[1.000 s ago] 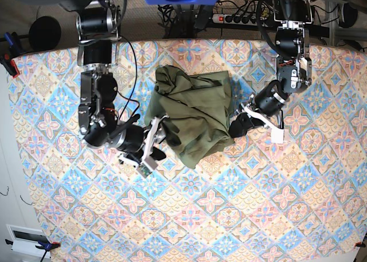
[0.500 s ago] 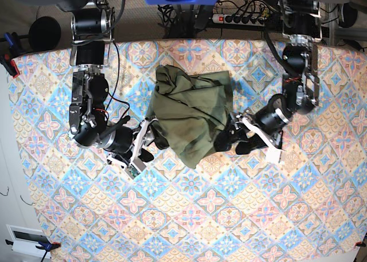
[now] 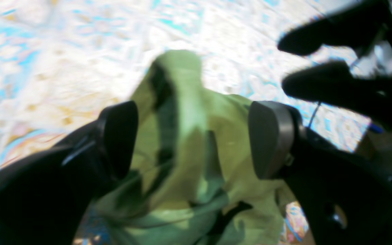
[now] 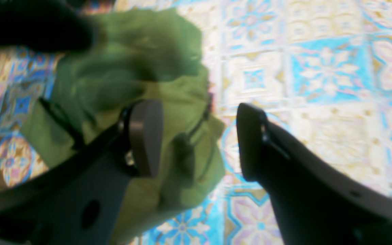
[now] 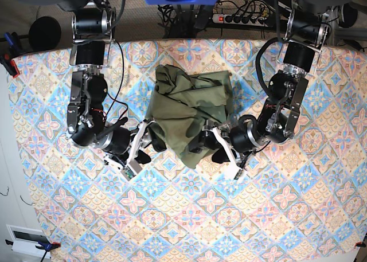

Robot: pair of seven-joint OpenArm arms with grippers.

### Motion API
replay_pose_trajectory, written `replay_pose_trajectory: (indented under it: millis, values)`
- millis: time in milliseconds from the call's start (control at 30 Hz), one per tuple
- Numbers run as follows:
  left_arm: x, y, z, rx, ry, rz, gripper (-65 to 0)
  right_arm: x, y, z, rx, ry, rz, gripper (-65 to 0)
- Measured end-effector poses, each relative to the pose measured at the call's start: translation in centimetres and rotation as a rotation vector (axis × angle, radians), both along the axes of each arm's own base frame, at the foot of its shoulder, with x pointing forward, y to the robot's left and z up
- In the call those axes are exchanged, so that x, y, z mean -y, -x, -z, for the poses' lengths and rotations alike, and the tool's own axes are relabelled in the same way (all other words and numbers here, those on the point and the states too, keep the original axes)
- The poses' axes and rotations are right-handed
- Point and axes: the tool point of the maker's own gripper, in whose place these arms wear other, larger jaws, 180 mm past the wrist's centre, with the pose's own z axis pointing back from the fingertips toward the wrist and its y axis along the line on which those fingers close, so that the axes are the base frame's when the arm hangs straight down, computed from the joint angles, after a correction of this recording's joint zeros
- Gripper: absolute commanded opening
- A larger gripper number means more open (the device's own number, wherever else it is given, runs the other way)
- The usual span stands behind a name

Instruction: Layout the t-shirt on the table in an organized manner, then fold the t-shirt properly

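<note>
My left gripper (image 3: 192, 139) stands wide open, with the t-shirt (image 5: 189, 110) bunched between its jaws but not clamped. My right gripper (image 4: 199, 139) is partly open at the garment's opposite lower side; one finger (image 4: 145, 136) lies over the cloth, the other over bare table (image 5: 275, 216). Neither holds anything. The t-shirt sits nearer the table's far edge, roughly midway between its side edges. It is olive-green, crumpled, folded unevenly over itself.
</note>
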Motion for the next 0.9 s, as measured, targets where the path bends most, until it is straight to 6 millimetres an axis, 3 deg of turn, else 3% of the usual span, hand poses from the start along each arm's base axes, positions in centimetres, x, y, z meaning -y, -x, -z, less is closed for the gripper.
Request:
replay_pose_trajectory:
  millis: [167,233,267,400,433,633,900]
  values:
    - [0.5,1.0,1.2,-0.019,-0.038,0.041,-15.3,0.7,-0.1,0.0,-0.001,0.002,0.017,-31.7]
    - [1.0,1.6,1.9,-0.032,-0.055,0.065,-20.5,0.5,-0.1,0.0,-0.001,-0.002,0.016,-31.7]
    - [1.2,1.9,2.1,-0.039,-0.06,0.078,-25.9,0.4,-0.1,0.0,-0.001,-0.004,0.014,-31.7]
    - [1.6,2.0,2.2,-0.041,-0.049,0.081,-60.2,0.5,-0.1,0.0,-0.001,-0.003,0.015,-31.7]
    - [1.5,1.9,2.2,-0.04,-0.052,0.076,-65.0,0.5,-0.1,0.0,-0.001,0.0,0.015,-31.7]
    - [-0.4,2.5,1.9,-0.037,-0.043,0.043,-65.0,0.5,0.0,0.1,-0.004,0.003,0.016,-31.7]
    - [-4.9,7.2,0.5,-0.06,0.069,-0.084,-65.0,0.4,-0.2,-0.6,0.02,-0.003,0.013,-31.7]
